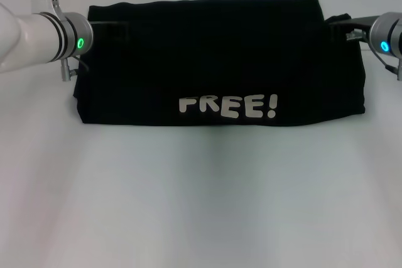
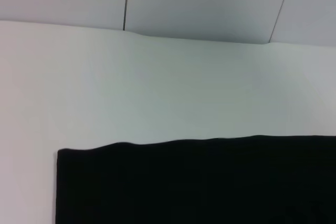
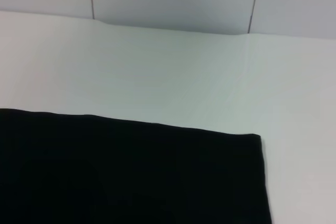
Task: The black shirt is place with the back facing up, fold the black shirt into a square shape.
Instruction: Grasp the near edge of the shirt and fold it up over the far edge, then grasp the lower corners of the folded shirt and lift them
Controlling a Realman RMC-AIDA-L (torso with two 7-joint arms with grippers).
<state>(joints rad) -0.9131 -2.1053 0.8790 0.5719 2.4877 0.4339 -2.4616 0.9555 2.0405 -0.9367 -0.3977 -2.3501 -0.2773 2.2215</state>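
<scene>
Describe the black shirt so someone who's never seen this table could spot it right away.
On the white table, look toward the far side, between the two arms. The shirt lies there folded into a wide black band, with the left pincer at one end and the right pincer at the other. White "FREE!" lettering near its front edge marks it out.
</scene>
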